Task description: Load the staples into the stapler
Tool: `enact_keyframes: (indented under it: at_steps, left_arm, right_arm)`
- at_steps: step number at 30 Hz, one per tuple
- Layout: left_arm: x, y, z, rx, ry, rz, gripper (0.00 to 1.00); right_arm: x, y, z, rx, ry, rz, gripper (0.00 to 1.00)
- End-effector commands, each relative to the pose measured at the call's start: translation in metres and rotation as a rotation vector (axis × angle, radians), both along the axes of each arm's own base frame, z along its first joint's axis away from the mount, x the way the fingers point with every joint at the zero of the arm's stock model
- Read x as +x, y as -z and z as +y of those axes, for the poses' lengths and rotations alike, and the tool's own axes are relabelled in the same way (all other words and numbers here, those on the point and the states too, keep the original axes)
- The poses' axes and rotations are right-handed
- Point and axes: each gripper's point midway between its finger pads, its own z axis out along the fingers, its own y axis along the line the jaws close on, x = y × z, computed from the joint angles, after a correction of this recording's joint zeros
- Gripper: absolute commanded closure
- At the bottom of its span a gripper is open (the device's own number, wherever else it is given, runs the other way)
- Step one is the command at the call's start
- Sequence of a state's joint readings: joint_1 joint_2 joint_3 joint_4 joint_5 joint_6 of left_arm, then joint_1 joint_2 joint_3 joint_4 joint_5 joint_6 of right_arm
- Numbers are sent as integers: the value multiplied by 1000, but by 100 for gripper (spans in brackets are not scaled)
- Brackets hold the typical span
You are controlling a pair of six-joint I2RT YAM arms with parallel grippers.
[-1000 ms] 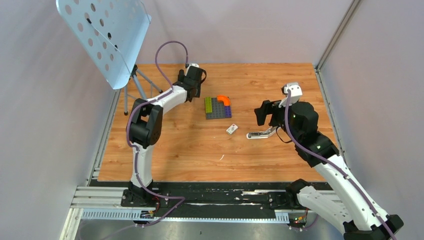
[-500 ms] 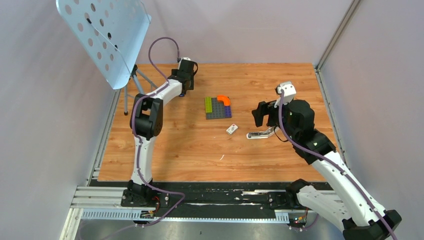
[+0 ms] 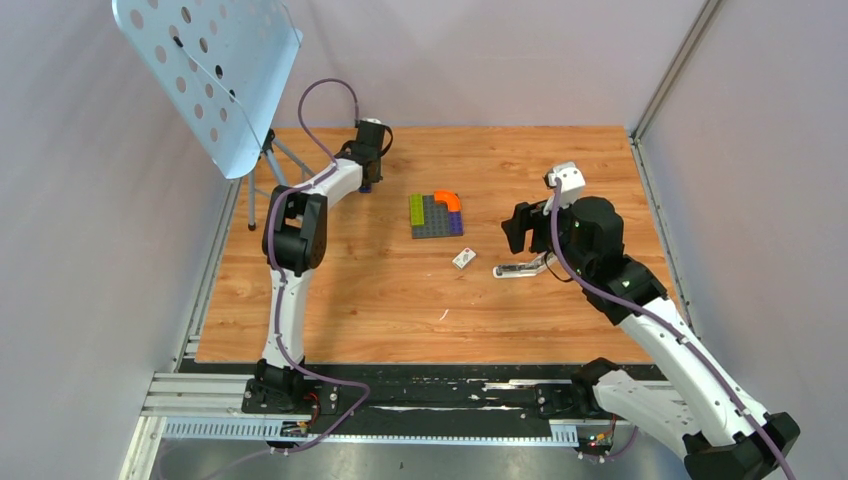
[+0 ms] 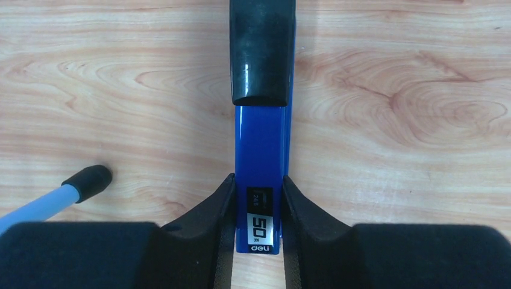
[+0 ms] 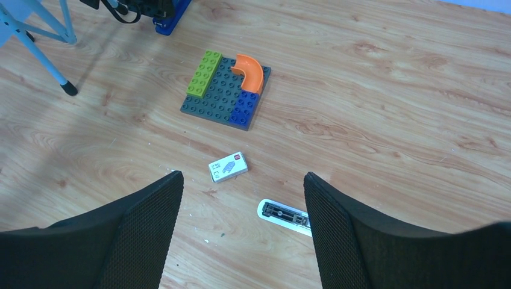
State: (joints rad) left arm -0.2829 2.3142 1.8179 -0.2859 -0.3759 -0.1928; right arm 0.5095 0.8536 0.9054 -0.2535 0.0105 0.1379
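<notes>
Wooden surface (image 3: 400,290): blue stapler (image 4: 260,150) is gripped by left end effector (image 4: 258,183); right end effector (image 5: 241,180) is spread wide.

Top external: high at 6 o'clock, down on whole counter (image 3: 380,290).
Left wrist: close above stapler (image 4: 260,150), 11 o'clock.
Right wrist: raised, facing 10 o'clock.
Shared: block plate (image 5: 218,97), top and right wrist.

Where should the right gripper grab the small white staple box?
Probably across the two long sides of the staple box, coming straight down: it lies flat on the table, slanted, with bare wood all round, so turn the jaws to match.
</notes>
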Motion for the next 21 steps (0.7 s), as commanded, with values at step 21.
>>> enact_keyframes:
  at_steps: [21]
  left_arm:
    - [-120,-101,-71,-265,362,-146,100]
  right_arm:
    - [-18,-14,41,365,-73,147,36]
